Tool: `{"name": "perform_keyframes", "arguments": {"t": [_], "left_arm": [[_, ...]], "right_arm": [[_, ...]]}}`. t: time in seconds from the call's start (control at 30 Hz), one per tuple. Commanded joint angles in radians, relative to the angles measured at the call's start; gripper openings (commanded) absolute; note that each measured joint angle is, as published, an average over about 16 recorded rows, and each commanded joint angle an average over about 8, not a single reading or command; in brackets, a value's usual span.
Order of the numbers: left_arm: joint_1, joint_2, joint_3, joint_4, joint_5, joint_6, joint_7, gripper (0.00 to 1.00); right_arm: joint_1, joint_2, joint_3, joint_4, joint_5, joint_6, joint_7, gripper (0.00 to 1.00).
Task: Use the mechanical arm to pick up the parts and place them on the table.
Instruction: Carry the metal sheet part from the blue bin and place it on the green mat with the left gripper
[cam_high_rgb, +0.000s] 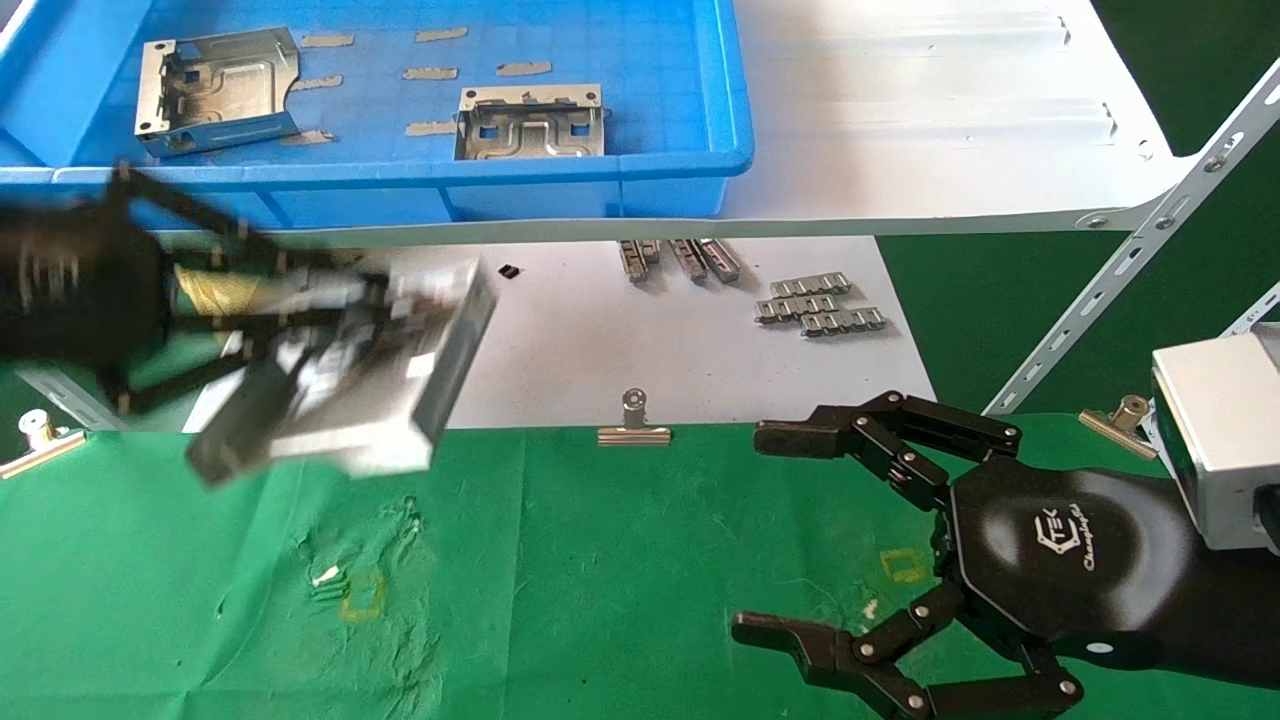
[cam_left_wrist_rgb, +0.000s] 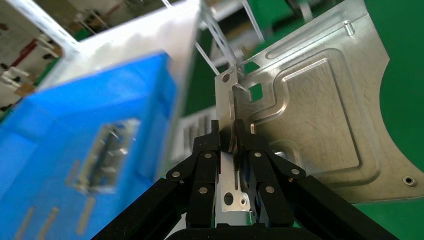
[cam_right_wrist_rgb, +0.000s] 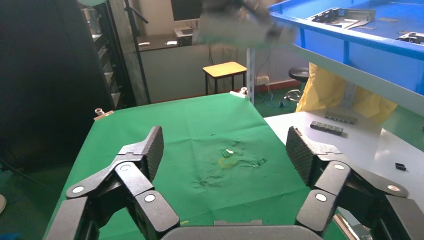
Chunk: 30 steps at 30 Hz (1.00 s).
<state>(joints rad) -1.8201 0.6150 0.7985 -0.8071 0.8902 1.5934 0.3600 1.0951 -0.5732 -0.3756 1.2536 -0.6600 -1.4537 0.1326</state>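
Note:
My left gripper (cam_high_rgb: 300, 330) is shut on the side wall of a silver bracket (cam_high_rgb: 400, 350) and holds it in the air over the far left edge of the green table (cam_high_rgb: 600, 560). In the left wrist view the fingers (cam_left_wrist_rgb: 245, 145) pinch the bracket's wall, and its embossed plate (cam_left_wrist_rgb: 310, 115) spreads beyond them. Two more silver brackets, one (cam_high_rgb: 215, 88) and another (cam_high_rgb: 530, 122), lie in the blue bin (cam_high_rgb: 640, 170) on the shelf. My right gripper (cam_high_rgb: 770, 530) is open and empty, hovering above the green cloth at the right; its pads (cam_right_wrist_rgb: 150, 145) stand wide apart.
A white board (cam_high_rgb: 600, 330) below the shelf carries small grey ribbed strips (cam_high_rgb: 820, 305). Binder clips (cam_high_rgb: 633, 425) grip the cloth's far edge. Yellow square marks (cam_high_rgb: 362, 595) lie on the cloth. A slotted shelf brace (cam_high_rgb: 1130, 260) slants down at the right.

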Motion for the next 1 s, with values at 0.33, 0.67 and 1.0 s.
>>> {"name": "perform_keyframes", "arguments": {"t": [0.33,0.67,1.0], "left_arm": [[0.034,0.002,0.165,0.041,0.132,-0.035,0.270,0.00],[0.100,0.050,0.206,0.109,0.197,-0.137,0.316,0.00],[0.181,0.034,0.219,0.088,0.204,-0.203,0.311,0.38]], "right_arm": [[0.000,0.000,0.000,0.000,0.000,0.000,0.000,1.00],[0.000,0.000,0.000,0.000,0.000,0.000,0.000,1.00],[0.000,0.000,0.000,0.000,0.000,0.000,0.000,1.00]]}}
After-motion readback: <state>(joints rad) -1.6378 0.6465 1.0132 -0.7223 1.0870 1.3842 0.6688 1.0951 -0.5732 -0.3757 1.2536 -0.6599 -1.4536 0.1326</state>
